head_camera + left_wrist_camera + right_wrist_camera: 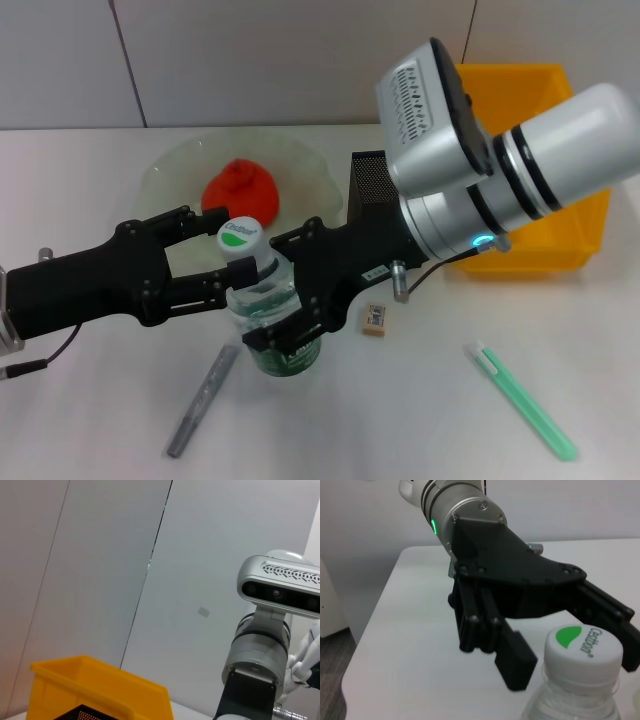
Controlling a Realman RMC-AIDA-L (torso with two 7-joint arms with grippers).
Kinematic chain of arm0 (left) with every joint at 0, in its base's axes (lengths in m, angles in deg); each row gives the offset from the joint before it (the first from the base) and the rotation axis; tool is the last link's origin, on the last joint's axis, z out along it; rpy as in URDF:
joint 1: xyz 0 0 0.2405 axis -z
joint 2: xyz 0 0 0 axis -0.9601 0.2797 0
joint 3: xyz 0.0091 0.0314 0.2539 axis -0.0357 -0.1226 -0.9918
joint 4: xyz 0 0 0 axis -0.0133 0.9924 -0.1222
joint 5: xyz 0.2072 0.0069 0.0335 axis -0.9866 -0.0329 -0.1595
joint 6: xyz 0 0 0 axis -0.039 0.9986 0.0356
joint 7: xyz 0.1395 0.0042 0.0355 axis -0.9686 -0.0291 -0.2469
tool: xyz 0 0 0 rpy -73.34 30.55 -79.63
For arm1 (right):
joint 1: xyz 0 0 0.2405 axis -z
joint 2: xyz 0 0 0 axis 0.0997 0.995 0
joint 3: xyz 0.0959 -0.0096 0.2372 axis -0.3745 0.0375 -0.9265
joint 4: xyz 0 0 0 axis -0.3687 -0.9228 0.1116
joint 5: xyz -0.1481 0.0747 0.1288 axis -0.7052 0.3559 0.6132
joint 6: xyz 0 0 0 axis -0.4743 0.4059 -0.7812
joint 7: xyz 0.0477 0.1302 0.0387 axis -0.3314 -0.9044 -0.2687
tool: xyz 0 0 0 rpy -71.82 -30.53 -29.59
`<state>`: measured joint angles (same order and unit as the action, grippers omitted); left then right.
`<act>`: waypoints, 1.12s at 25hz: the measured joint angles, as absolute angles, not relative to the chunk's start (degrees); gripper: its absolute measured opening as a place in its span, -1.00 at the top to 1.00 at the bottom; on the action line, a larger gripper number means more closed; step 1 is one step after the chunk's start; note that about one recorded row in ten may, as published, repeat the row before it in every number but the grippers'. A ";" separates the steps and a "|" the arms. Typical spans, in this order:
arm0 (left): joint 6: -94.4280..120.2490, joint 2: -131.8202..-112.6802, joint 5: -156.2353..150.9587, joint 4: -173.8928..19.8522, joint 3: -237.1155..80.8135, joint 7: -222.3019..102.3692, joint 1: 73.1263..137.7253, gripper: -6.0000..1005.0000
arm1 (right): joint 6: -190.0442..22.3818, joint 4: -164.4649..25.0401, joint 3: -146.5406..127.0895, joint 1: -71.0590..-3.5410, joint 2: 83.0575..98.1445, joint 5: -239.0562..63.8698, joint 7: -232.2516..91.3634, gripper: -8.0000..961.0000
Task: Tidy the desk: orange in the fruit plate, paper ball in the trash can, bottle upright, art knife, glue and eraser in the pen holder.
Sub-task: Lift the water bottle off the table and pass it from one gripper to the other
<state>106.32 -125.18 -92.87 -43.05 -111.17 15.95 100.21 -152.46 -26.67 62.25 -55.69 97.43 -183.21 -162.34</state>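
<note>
The bottle (265,305) is held tilted above the bench (90,420), between two sets of jaws. The right gripper (285,320) pinches its body at the label band; the left gripper (205,255) reaches in at neck height with jaws spread, one finger either side of the cap, not visibly touching.

Judgement: thin clear plastic, light, slick, and it dents under squeeze. The stiffer shoulder or the cap is the better hold.

The eraser (375,318) lies just beside the right jaws, on their pen holder (372,190) side. The art knife (203,398) lies near, below the left jaws. The glue (520,400) is well apart. The orange (240,190) sits in the fruit plate (165,170) behind the left jaws. The trash can (560,240) is beyond the right arm. Open bench remains toward the near edge.
</note>
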 joint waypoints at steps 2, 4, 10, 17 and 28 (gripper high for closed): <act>106.28 -125.24 -92.87 -43.29 -111.17 15.00 100.25 -0.65 | -152.07 -27.66 62.28 -56.18 97.47 -181.77 -161.40 -0.61; 106.15 -125.28 -92.87 -43.43 -111.17 14.54 100.26 -0.64 | -152.04 -27.93 62.28 -56.27 97.47 -181.39 -161.12 -0.61; 104.95 -125.59 -92.85 -43.66 -111.69 13.57 100.52 -0.62 | -151.47 -28.72 62.32 -56.92 97.50 -180.96 -160.75 -0.61; 104.40 -125.83 -91.41 -45.98 -111.54 9.99 100.69 -0.59 | -150.66 -30.02 62.38 -57.13 97.51 -180.29 -160.07 -0.61; 104.50 -125.77 -90.45 -48.89 -111.84 6.33 100.83 -0.55 | -150.03 -31.12 62.39 -57.22 97.50 -178.87 -159.16 -0.60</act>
